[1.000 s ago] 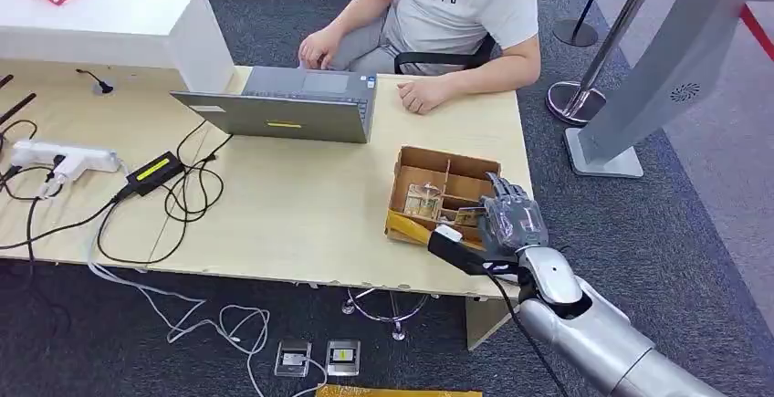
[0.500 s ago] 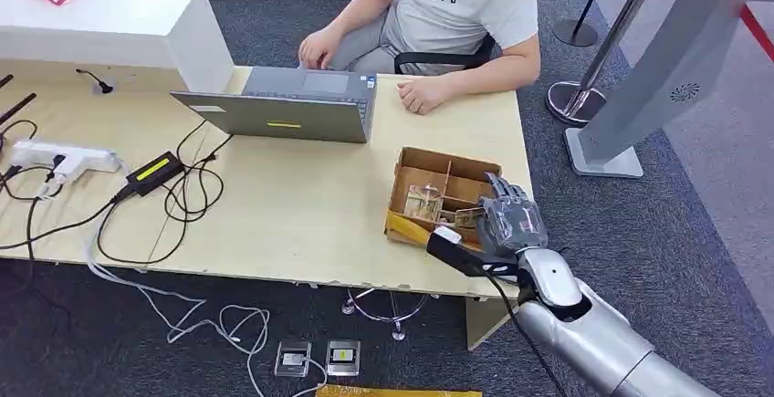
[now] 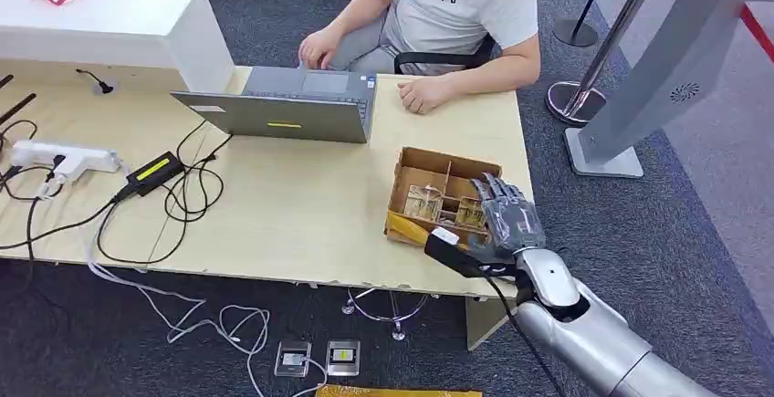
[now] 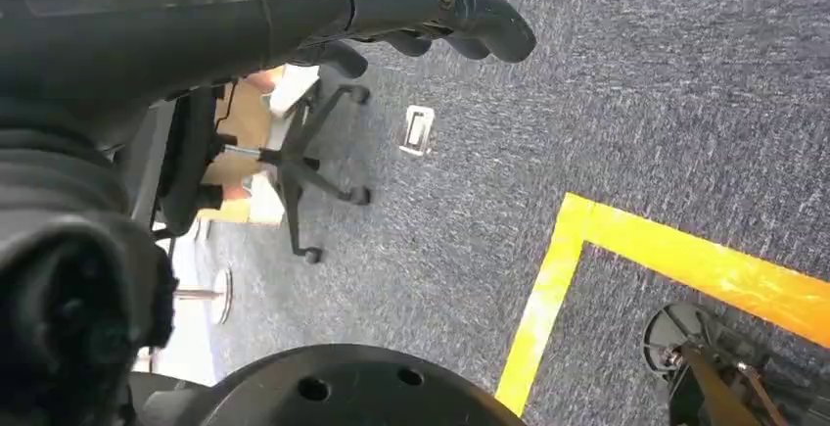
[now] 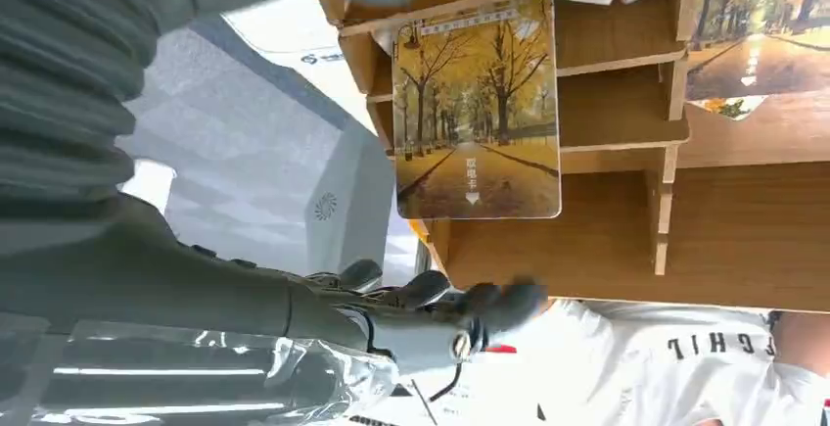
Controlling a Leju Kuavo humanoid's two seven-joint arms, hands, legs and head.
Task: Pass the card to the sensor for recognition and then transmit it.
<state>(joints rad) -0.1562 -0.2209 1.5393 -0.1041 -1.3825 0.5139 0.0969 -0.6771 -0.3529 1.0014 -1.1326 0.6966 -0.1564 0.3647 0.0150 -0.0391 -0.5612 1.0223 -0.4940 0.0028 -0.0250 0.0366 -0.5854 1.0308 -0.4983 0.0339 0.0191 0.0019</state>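
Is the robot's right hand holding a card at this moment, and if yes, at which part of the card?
Nothing is held. The right hand hovers with spread fingers over the cardboard box; the card stands in its slot, untouched.

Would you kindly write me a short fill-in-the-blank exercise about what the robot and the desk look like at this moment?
1. The right hand reaches over the cardboard ____ holding the cards.
2. The card shows trees with ____ leaves.
3. A person sits at the table behind a grey ____.
4. The left hand hangs over the carpeted ____.

Missing words: box; yellow; laptop; floor
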